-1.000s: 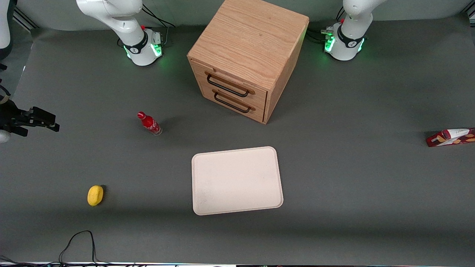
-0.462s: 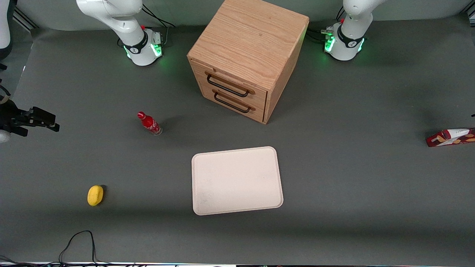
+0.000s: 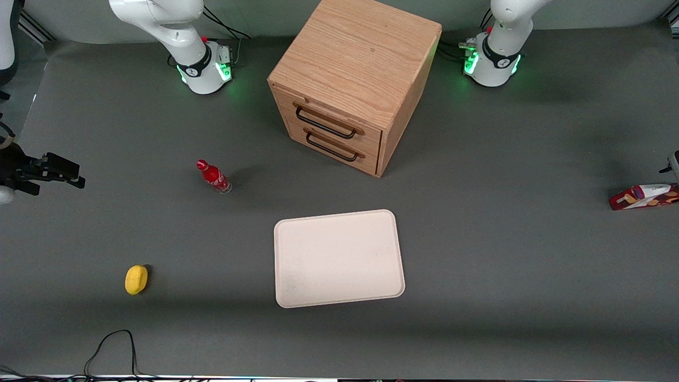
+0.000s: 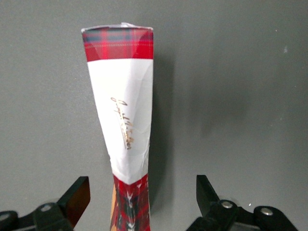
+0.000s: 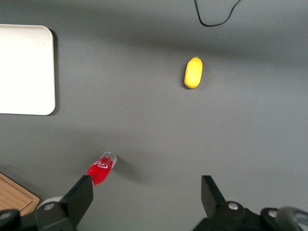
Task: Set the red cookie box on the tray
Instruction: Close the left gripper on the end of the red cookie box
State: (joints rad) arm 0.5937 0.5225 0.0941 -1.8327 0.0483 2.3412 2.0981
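The red cookie box (image 3: 644, 196) lies flat on the grey table at the working arm's end, far off sideways from the tray. In the left wrist view the box (image 4: 124, 125) shows its white patch and red tartan ends, lengthwise between the fingers. My left gripper (image 4: 142, 192) is open, its two black fingers apart on either side of the box and not touching it. Only a small part of the gripper (image 3: 672, 162) shows in the front view, just above the box. The cream-white tray (image 3: 339, 258) lies bare in the middle, nearer the front camera than the cabinet.
A wooden two-drawer cabinet (image 3: 353, 85) stands between the arm bases. A small red bottle (image 3: 213, 176) and a yellow fruit (image 3: 136, 279) lie toward the parked arm's end. A black cable (image 3: 111, 345) loops at the table's front edge.
A part of my left gripper has come into the front view's edge above the cookie box. The box, tray and other things have not moved.
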